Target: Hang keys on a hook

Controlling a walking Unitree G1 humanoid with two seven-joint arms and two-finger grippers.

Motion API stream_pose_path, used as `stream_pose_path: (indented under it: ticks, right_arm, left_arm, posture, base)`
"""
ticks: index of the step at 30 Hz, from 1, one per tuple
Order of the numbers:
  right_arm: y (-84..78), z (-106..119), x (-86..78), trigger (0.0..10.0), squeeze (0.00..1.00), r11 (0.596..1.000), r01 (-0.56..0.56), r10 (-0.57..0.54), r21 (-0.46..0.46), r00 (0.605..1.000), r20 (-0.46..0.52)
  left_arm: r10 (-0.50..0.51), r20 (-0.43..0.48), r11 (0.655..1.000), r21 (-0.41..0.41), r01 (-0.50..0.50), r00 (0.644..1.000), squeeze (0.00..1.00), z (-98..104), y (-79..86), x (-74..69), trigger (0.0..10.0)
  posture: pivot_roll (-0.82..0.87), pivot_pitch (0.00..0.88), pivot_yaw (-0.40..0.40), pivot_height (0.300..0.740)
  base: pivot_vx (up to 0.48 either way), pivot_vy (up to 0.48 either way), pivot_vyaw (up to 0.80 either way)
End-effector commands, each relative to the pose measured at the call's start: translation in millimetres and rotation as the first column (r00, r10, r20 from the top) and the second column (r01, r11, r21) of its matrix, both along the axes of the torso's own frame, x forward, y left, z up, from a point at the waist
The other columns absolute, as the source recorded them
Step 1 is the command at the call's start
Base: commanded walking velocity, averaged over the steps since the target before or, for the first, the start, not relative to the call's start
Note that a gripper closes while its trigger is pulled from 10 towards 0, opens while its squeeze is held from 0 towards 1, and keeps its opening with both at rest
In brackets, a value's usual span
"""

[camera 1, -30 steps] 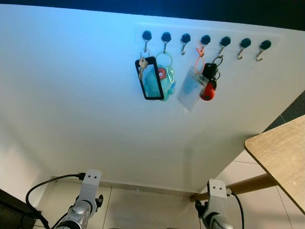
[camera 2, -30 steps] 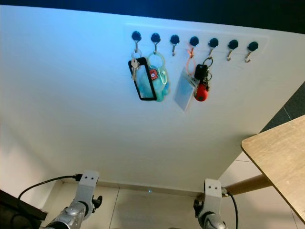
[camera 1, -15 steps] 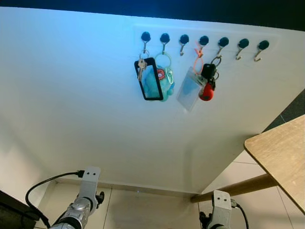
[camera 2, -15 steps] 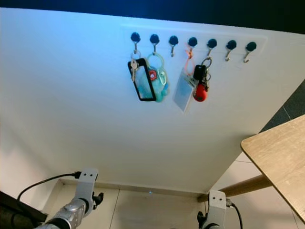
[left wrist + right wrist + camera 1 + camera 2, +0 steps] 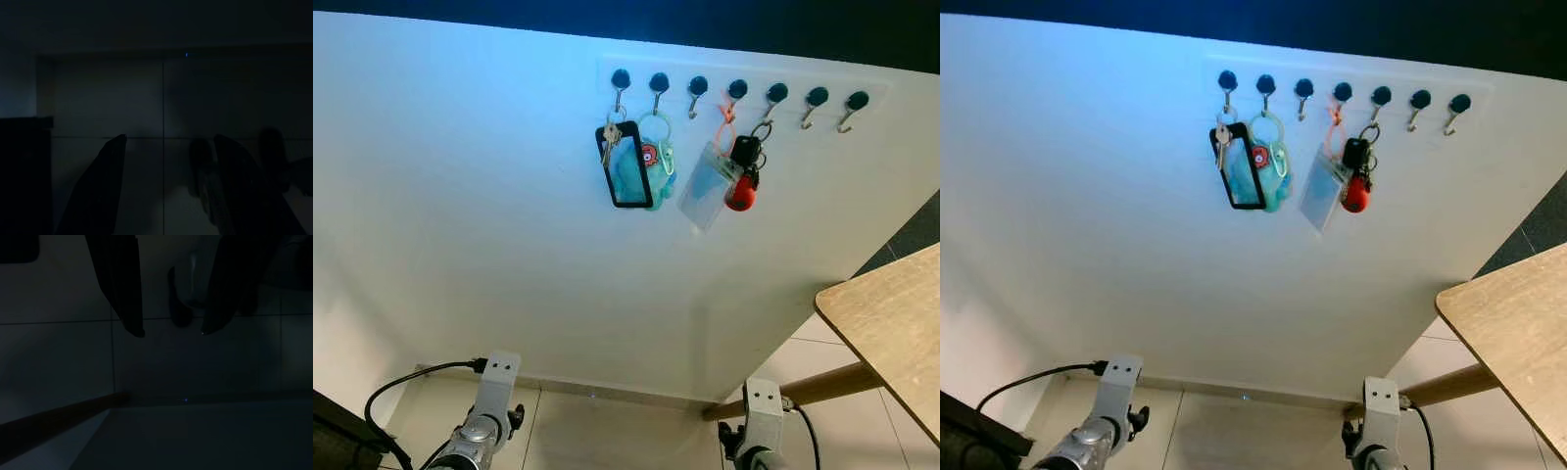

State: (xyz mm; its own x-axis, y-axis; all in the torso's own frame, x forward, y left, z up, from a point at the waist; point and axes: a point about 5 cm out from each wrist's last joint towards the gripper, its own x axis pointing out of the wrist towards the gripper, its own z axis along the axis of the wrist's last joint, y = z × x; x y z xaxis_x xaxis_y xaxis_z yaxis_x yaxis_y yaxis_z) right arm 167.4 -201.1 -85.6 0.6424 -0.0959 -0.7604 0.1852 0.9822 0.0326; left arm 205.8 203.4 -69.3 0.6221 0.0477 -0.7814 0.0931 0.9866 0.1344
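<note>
Both arms have dropped low: left hand (image 5: 166, 191) and right hand (image 5: 168, 298) hang spread apart and empty over the floor. High above them, the keys (image 5: 611, 137) now hang on the leftmost hook (image 5: 621, 80); hanging looks done.

No readable text or labels anywhere here.

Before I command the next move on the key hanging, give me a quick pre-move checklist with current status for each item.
1. Free hook available: ok. Third hook and the two rightmost hooks are bare.
2. Keys already hung: ok. Keys with black frame hang from the first hook.
3. Left gripper empty: ok, fingers apart over floor tiles.
4. Right gripper empty: ok, fingers apart, nothing between them.
5. Wooden table near the right arm: cannot tell clearance.
</note>
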Motion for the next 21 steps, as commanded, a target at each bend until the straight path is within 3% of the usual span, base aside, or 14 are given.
stream_pose_path:
  ticks: [1, 4, 8, 12, 15, 18, 21]
  right_arm:
    - [-3.8, -2, -5.0, 10.0, 0.00, 1.000, 0.004, -0.004, -0.013, 1.000, -0.021]
    - [-3.3, -2, -6.4, 10.0, 0.00, 1.000, 0.009, -0.009, -0.019, 1.000, -0.026]
    - [1.4, -3, -5.7, 10.0, 0.00, 0.999, 0.035, -0.036, -0.003, 0.999, -0.017]
    - [2.0, -4, -9.2, 10.0, 0.00, 1.000, 0.028, -0.029, -0.010, 0.999, -0.019]
    - [3.2, -7, -16.4, 10.0, 0.00, 1.000, 0.022, -0.023, -0.004, 0.999, -0.043]
    - [3.8, -7, -16.8, 10.0, 0.00, 0.999, 0.041, -0.041, 0.007, 0.998, -0.040]
    - [4.3, -7, -14.3, 10.0, 0.00, 0.998, 0.060, -0.059, 0.022, 0.998, -0.030]
  left_arm:
    - [0.028, 0.005, 0.999, -0.029, -0.028, 1.000, 0.00, 1, -3.4, 3.0, 10.0]
    - [0.082, 0.011, 0.995, -0.061, -0.082, 0.997, 0.00, 2, -0.8, 4.3, 10.0]
    - [0.063, -0.009, 0.997, -0.054, -0.063, 0.998, 0.00, 0, 4.4, 0.0, 10.0]
    - [0.107, 0.006, 0.991, -0.086, -0.106, 0.994, 0.00, 4, 8.3, 4.6, 10.0]
    - [0.098, 0.064, 0.995, -0.041, -0.096, 0.993, 0.00, 10, 13.5, 11.2, 10.0]
    - [0.179, 0.067, 0.983, -0.044, -0.176, 0.982, 0.00, 11, 21.2, 10.4, 10.0]
    - [0.160, 0.057, 0.987, -0.042, -0.158, 0.985, 0.00, 10, 20.6, 9.3, 10.0]
  posture:
    - [0.07, 0.000, -0.065, 0.740]
    - [0.06, 0.000, -0.045, 0.740]
    - [0.03, 0.006, -0.013, 0.740]
    - [0.05, 0.012, -0.026, 0.740]
    - [0.06, 0.011, -0.036, 0.740]
    - [0.05, 0.000, -0.019, 0.740]
    - [0.05, 0.000, -0.014, 0.740]
  base:
    - [0.000, 0.000, 0.00]
    - [0.000, 0.000, 0.00]
    - [0.000, 0.000, 0.00]
    - [0.000, 0.000, 0.00]
    - [0.000, 0.000, 0.00]
    - [0.000, 0.000, 0.00]
    - [0.000, 0.000, 0.00]
